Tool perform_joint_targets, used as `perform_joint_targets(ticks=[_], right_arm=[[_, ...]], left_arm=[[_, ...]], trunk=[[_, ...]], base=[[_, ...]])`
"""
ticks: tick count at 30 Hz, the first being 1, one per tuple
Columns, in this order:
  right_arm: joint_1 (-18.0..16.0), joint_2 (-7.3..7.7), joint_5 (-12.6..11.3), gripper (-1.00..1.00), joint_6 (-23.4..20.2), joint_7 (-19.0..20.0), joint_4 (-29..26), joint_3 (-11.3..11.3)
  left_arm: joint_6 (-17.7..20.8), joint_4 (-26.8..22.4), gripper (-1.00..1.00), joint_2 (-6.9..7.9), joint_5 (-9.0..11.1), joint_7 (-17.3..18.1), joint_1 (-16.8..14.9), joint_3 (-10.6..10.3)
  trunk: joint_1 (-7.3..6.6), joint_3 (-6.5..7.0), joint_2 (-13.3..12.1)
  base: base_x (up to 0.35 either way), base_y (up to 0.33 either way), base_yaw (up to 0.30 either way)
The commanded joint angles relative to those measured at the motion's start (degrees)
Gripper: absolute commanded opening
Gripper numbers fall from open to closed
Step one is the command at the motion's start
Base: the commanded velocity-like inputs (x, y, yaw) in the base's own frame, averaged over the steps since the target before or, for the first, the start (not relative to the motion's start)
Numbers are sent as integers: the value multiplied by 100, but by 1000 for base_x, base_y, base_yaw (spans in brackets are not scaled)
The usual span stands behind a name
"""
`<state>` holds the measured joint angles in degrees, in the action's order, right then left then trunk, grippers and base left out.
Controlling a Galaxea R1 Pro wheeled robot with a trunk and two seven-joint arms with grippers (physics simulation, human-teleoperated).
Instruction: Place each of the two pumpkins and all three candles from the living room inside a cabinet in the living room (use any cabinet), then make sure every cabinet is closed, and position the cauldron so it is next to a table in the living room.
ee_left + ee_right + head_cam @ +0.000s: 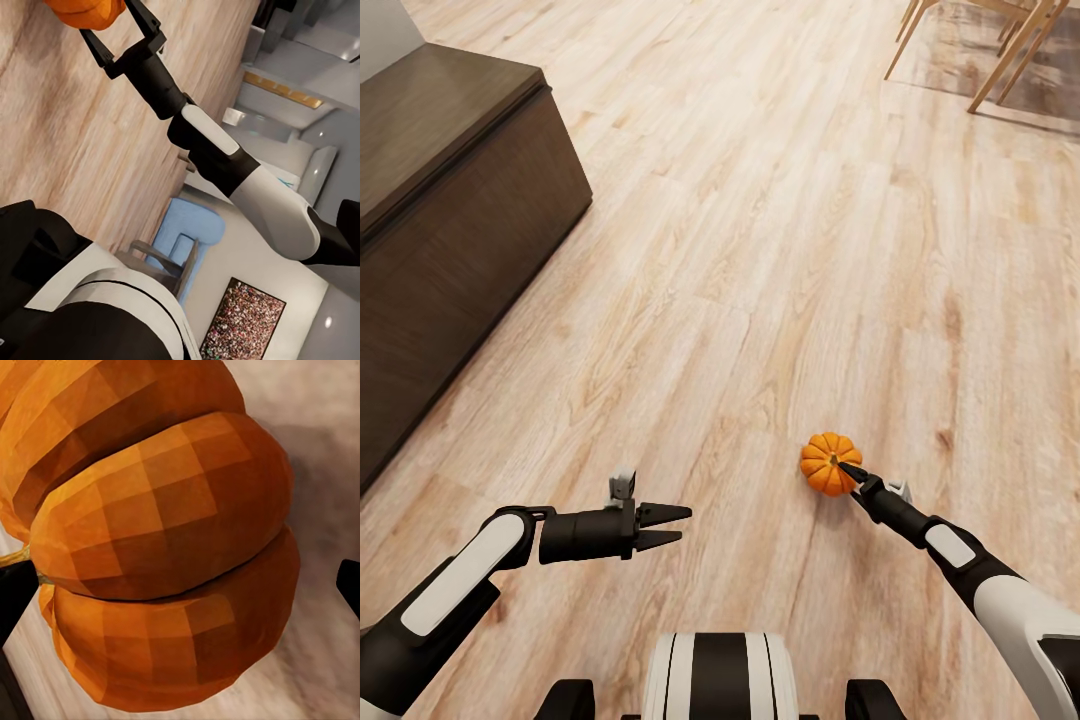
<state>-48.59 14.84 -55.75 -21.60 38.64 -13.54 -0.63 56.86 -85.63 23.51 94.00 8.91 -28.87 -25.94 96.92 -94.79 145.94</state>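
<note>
While stretched low, R gripper (pixel 847 474) straddles pumpkin (pixel 826 462).

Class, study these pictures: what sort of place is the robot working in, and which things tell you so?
Probably a home living room: wood floor, a low dark cabinet, and a framed picture on the wall.

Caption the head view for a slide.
Right end effector straddles a pumpkin on the wood floor; left end effector hovers open, cabinet to the left.
</note>
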Motion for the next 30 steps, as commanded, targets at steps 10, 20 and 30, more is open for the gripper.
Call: perform_joint_targets(ticks=[10, 20, 30], right_arm=[[-2, 3, -50, 100, -54, -2, 1, -8], [-2, 2, -50, 100, -62, -34, 1, -13], [-2, 2, -50, -100, -80, -36, 1, -16]], left_arm=[[1, 2, 100, 4, -54, 58, -4, -8], [1, 2, 100, 4, -55, 58, -4, -8], [1, 2, 100, 4, -55, 58, -4, -8]], trunk=[[-1, -3, 1], [-1, -3, 1], [-1, -3, 1]], base=[[58, 0, 0], [62, 27, 0], [2, 1, 0]])
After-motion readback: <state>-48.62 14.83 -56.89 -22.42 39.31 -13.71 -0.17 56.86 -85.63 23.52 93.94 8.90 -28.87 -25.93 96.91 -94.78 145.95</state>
